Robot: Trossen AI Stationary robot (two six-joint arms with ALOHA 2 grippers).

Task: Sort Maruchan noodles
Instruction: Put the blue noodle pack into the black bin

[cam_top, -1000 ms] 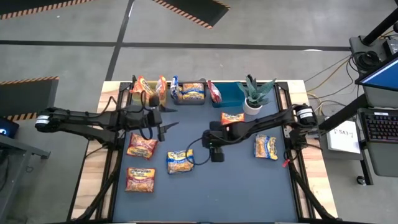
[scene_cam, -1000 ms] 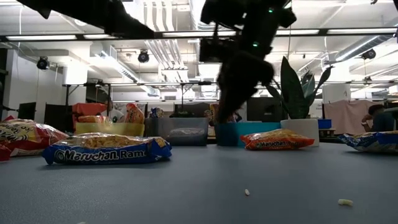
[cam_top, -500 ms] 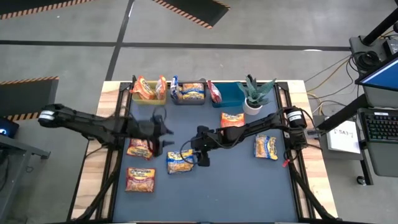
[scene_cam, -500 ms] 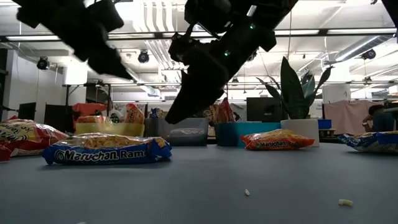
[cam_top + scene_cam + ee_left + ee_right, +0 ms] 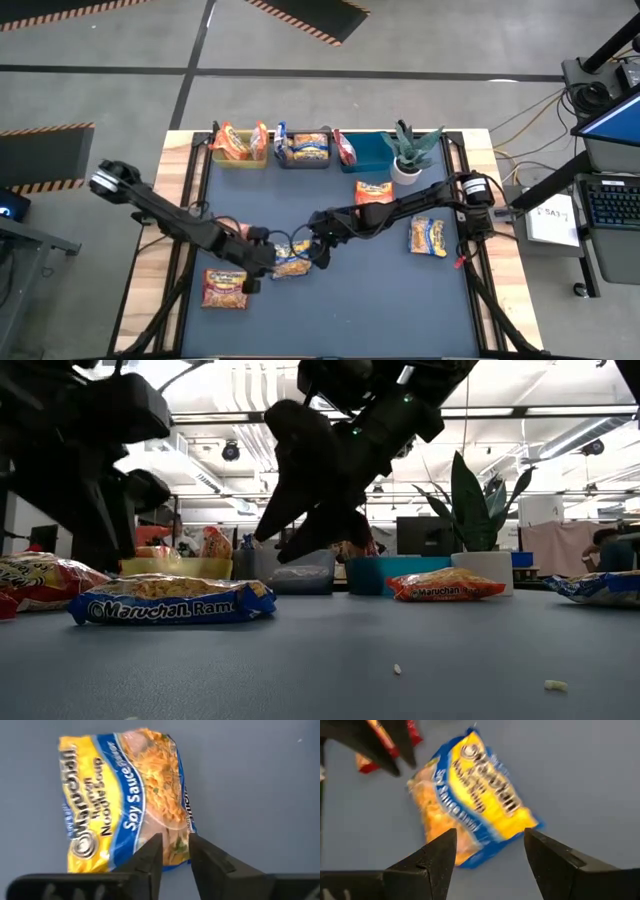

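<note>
Blue table [image 5: 380,300] carries noodle packets [image 5: 428,237], bins [image 5: 372,155], potted plant [image 5: 408,160]

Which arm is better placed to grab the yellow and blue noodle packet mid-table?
Probably right: the right gripper hangs over the yellow-and-blue packet with jaws wide; the left gripper has narrow jaws at its edge.

yellow-and-blue noodle packet [image 5: 125,800], red packet [image 5: 225,288], blue-grey table mat [image 5: 400,300]
</note>
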